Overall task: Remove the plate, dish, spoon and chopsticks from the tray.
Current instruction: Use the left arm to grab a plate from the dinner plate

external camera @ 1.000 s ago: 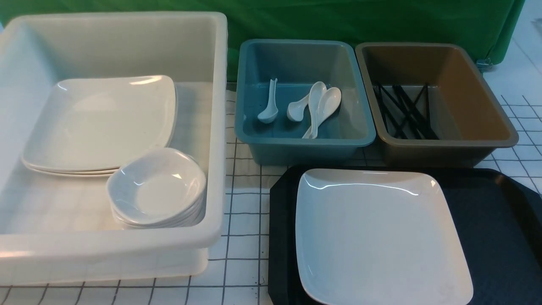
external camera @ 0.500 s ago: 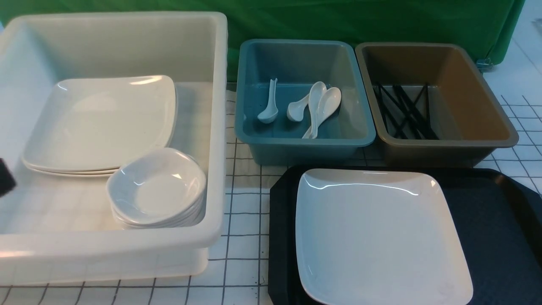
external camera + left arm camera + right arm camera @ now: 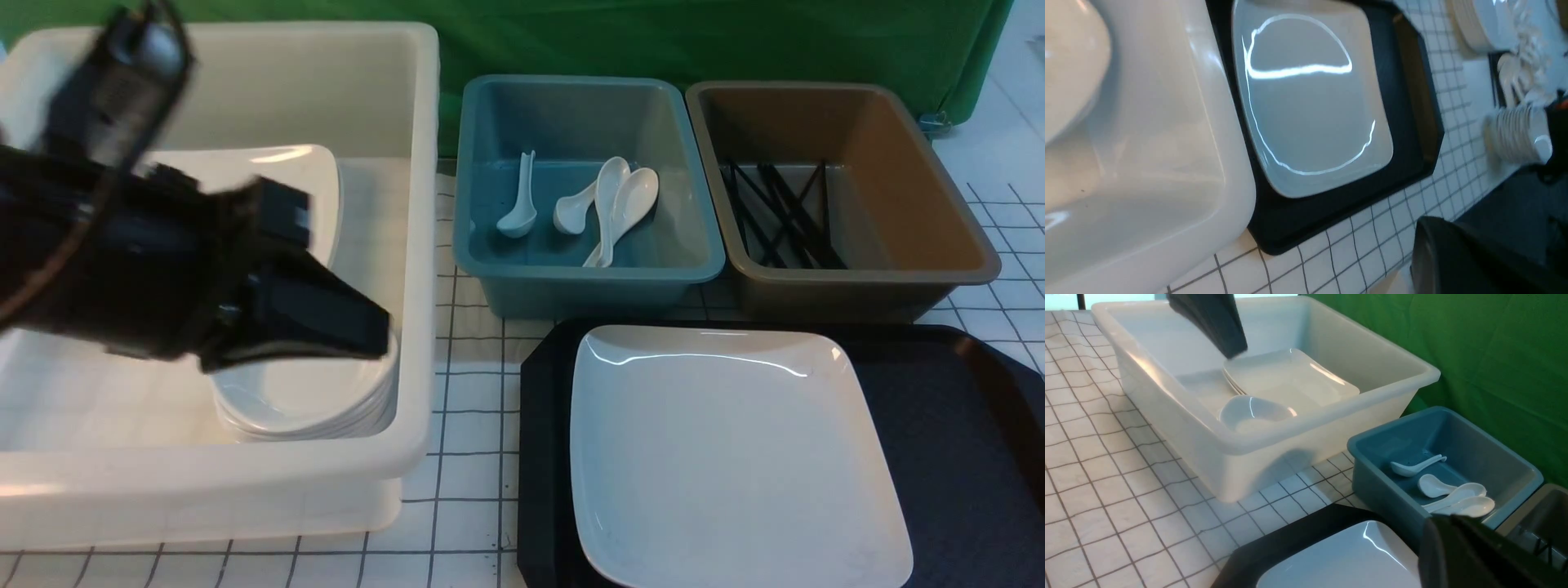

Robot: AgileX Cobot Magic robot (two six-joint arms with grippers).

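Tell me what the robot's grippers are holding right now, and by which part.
Nothing visible. The left gripper hangs blurred over the white bin, empty; the right gripper barely shows. The plate lies on the tray.

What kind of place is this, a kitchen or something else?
Probably a lab mock-up of a dish-return station, not a real kitchen: a green backdrop cloth hangs behind, the tabletop carries a grid, and a blue bin holds spoons, a brown bin chopsticks, beside a tray with one plate.
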